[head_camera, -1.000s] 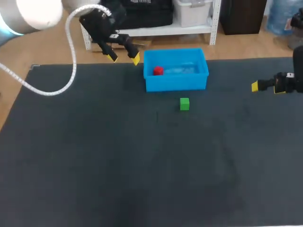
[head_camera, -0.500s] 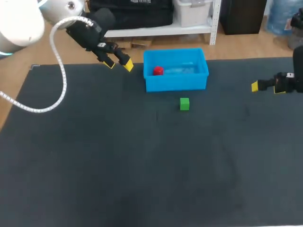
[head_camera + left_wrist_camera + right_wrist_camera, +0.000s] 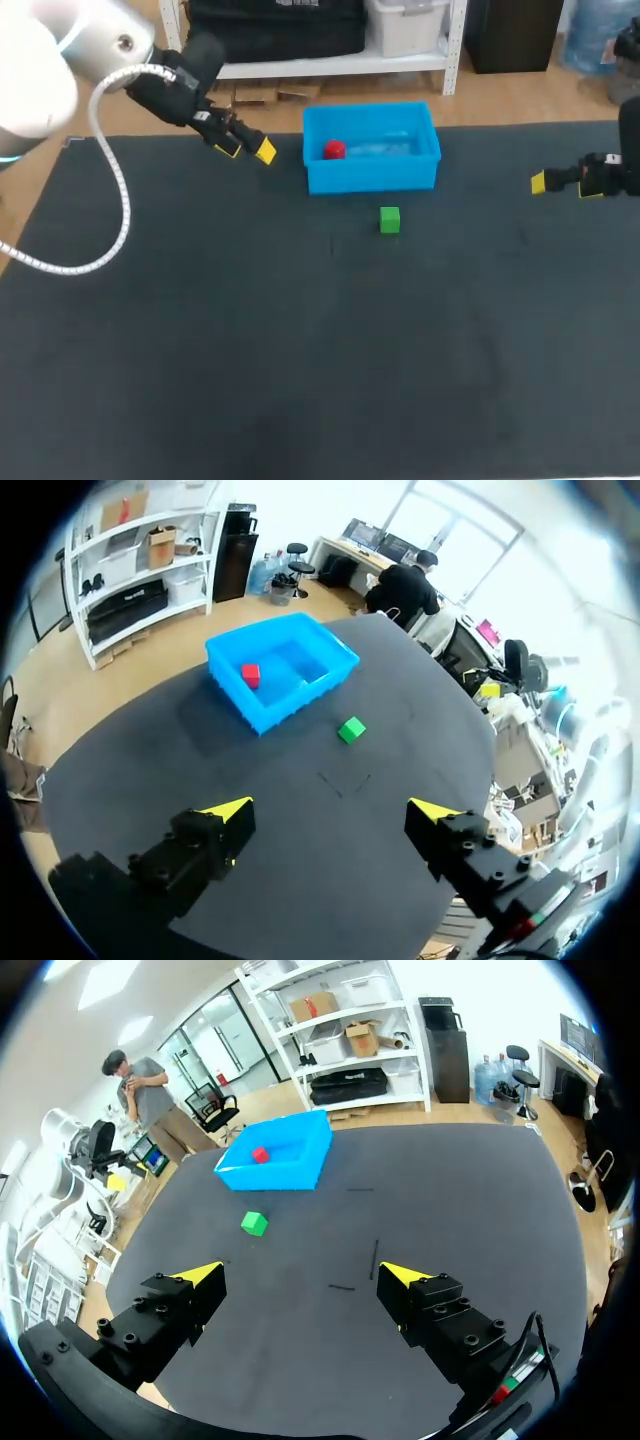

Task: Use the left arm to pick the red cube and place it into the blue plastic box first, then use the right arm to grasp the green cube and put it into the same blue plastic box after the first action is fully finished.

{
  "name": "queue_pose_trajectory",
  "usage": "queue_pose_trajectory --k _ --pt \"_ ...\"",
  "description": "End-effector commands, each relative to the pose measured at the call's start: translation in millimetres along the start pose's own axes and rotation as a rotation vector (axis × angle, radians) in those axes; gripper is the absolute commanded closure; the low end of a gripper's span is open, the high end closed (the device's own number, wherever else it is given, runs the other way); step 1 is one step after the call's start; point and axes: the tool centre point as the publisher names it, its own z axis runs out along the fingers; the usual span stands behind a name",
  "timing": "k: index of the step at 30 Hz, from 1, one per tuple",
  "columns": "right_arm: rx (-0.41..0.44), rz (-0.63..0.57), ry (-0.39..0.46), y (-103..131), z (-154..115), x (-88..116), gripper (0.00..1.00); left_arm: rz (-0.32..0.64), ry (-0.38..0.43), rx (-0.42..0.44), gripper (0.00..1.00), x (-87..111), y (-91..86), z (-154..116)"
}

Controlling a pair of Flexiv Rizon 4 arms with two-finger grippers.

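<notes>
The red cube (image 3: 334, 150) lies inside the blue plastic box (image 3: 370, 178), so the first half looks done; the green cube (image 3: 390, 220) sits on the worktop (image 3: 300, 350) near it, with the left fingers (image 3: 263, 152) and the right fingers (image 3: 540, 183) both spread and empty.

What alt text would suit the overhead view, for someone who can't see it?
A red cube lies in a blue box on a dark table, a green cube just in front. The left claw hangs open beside the box; the right claw is far right.
</notes>
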Motion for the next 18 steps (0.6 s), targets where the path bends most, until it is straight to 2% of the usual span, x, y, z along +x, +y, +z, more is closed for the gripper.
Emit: queue_pose_trajectory --k 1,18 --pt "0.001 0.000 0.001 0.0 0.1 -0.1 0.00 -0.003 -0.130 0.004 0.00 8.9 0.7 -1.4" --pt "0.001 0.000 0.001 0.0 0.1 -0.1 0.00 -0.004 -0.134 0.005 0.00 10.4 1.8 -2.8"
